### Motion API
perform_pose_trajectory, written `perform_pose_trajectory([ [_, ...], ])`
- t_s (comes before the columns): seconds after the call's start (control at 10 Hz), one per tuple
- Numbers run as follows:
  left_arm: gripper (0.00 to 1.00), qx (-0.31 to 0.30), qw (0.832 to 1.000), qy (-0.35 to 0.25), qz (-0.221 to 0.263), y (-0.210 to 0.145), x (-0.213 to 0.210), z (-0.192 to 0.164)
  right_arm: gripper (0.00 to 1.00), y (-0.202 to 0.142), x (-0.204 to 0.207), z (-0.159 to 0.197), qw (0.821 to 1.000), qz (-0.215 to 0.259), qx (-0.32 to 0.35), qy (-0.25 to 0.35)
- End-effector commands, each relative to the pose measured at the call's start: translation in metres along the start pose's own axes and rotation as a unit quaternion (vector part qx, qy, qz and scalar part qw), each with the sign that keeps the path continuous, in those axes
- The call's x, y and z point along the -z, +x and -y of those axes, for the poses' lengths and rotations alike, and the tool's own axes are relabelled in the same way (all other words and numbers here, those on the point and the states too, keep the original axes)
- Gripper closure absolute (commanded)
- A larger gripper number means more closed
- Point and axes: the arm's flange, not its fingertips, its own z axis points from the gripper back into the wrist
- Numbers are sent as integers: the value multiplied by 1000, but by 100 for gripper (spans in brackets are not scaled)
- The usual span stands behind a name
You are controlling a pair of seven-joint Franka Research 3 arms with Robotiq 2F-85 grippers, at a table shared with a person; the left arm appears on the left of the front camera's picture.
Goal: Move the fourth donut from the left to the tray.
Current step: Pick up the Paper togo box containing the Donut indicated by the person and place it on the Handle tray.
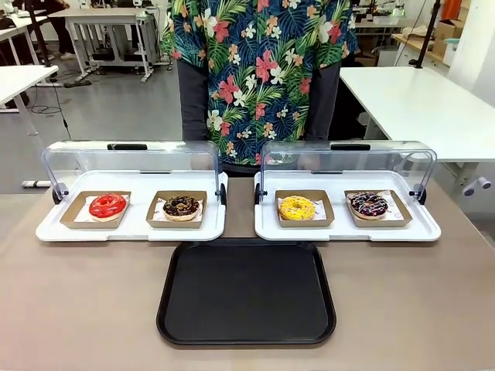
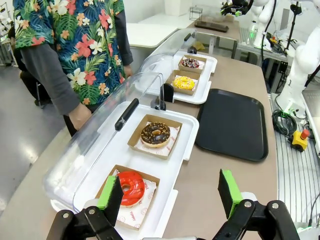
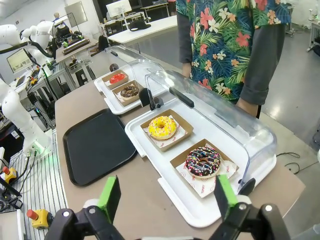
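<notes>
- Fourth donut (image 3: 203,162): a dark glazed ring with pink, white and other coloured sprinkles. It sits on white paper in its cardboard holder (image 3: 182,159), at the end place of the right-hand display tray (image 3: 197,210), beside the yellow donut (image 3: 162,127).
- Domed lid (image 3: 220,117): it stands raised and tilted toward the person (image 3: 235,45), leaving the holder open to approach from above and from the robot's side.
- Right gripper (image 3: 167,194): the jaws are spread wide with nothing between them. It is held high and back from the display tray and is the arm closer to the target.
- Left gripper (image 2: 170,192): the jaws are likewise wide and empty. It is held high and back, facing the other display tray, with no evident part in this step.
- Black tray (image 1: 247,297): it lies bare on the table in front of the gap between the two display trays, near the target but apart from it.
- Recommended grasp: take the holder's cardboard wall, not the glaze, because icing would probably smear and the ring would probably deform under the pads. Descend with the jaws fully spread and straddle one wall.
- Points of care: lift clear of the display tray's raised rim and keep the holder level so the donut does not slide. Avoid the lid's black hinge piece (image 3: 245,186) at the near corner, and set the holder down inside the black tray's rim.
</notes>
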Motion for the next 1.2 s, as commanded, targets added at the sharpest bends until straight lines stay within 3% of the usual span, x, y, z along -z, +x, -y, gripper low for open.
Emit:
perform_pose_trajectory([
  [0.0, 0, 2, 1000, -2, 1, 1, -1, -1, 0, 1, 1, 0, 1000, 11, -8, 2],
  [1.1, 0, 2, 1000, -2, 1, 1, -1, -1, 0, 1, 1, 0, 1000, 11, -8, 2],
])
